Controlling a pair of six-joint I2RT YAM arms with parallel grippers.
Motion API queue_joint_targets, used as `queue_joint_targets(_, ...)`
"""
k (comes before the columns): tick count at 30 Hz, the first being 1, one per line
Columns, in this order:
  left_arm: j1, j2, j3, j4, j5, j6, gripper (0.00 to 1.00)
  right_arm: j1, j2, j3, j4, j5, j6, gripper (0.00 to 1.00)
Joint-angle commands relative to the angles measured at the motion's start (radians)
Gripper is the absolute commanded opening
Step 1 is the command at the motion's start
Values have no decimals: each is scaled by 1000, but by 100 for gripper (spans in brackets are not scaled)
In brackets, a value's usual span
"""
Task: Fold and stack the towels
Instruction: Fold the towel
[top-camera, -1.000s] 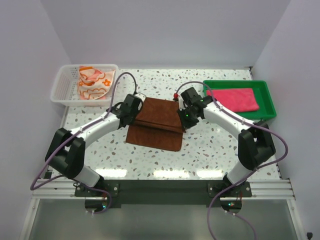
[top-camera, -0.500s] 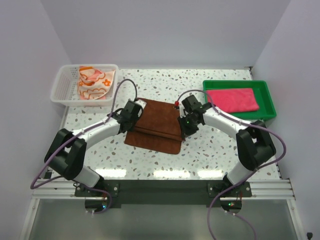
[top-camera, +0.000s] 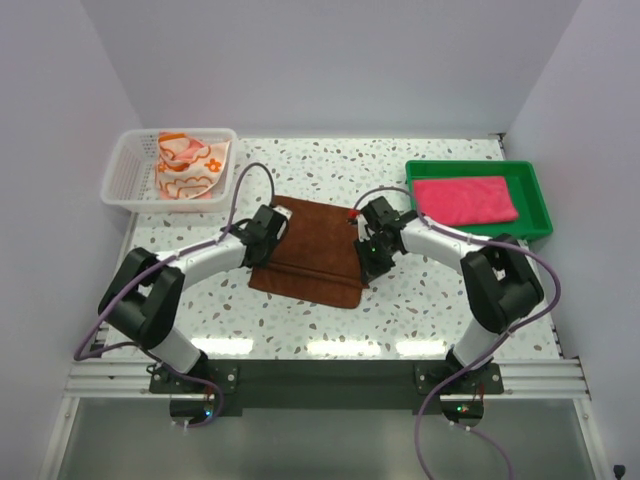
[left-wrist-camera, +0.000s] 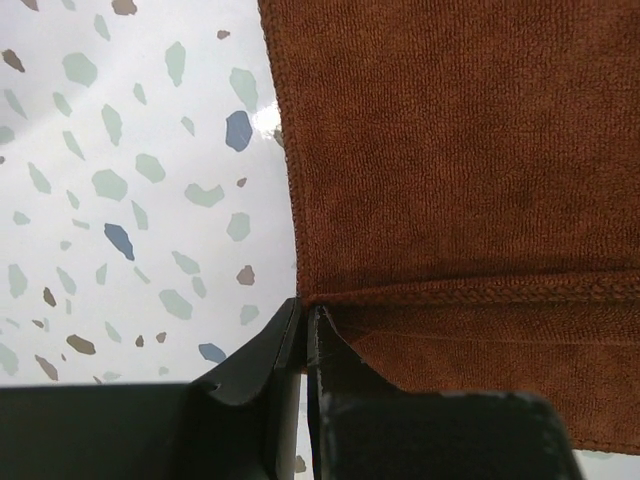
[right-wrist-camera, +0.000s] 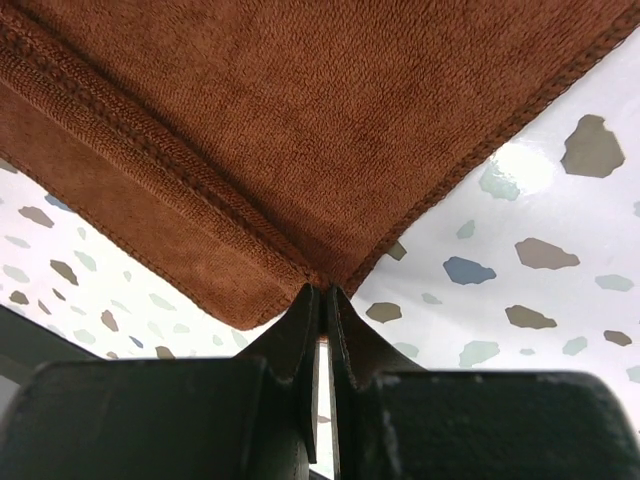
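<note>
A dark brown towel (top-camera: 312, 252) lies folded over on the speckled table, a strip of its lower layer showing along the near edge. My left gripper (top-camera: 264, 234) is shut on the folded layer's left corner; in the left wrist view the fingertips (left-wrist-camera: 290, 322) pinch the hem of the brown towel (left-wrist-camera: 450, 180). On the right side my right gripper (top-camera: 366, 254) is shut on the other corner of the brown towel (right-wrist-camera: 260, 120), its tips meeting at the seam. A hot pink towel (top-camera: 466, 198) lies flat in the green tray. An orange flowered towel (top-camera: 190, 166) sits crumpled in the basket.
The white mesh basket (top-camera: 124, 178) stands at the back left. The green tray (top-camera: 531, 178) stands at the back right. White walls close in the table on three sides, and the arm bases sit at the near edge.
Both grippers have come toward the near edge and lower, drawing the towel's far edge over its near part. The raised fold now lies flatter on the table.
</note>
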Motion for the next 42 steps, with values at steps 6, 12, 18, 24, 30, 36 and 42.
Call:
queue_joint_targets(6, 28, -96, 110, -104, -251, -2, 10, -9, -116, 107, -244, 113, -14, 0)
queue_joint_targets(12, 28, -148, 121, -109, -288, -2, 10, 16, -175, 104, -270, 73, 9, 0)
queue_joint_targets(18, 28, -112, 95, -110, -252, -8, 13, 40, -150, 17, -202, 60, 28, 0)
queue_joint_targets(24, 27, -33, 66, -114, -209, -33, 16, 42, -75, -41, -129, 53, 32, 0)
queue_joint_targets(30, 27, -13, 43, -121, -181, -53, 17, 54, -40, -57, -105, 43, 29, 0)
queue_joint_targets(36, 27, -18, 35, -138, -156, -71, 17, 60, -21, -66, -92, 34, 34, 0)
queue_joint_targets(42, 28, -64, 41, -161, -147, -99, 21, 71, -37, -64, -111, 27, 32, 6)
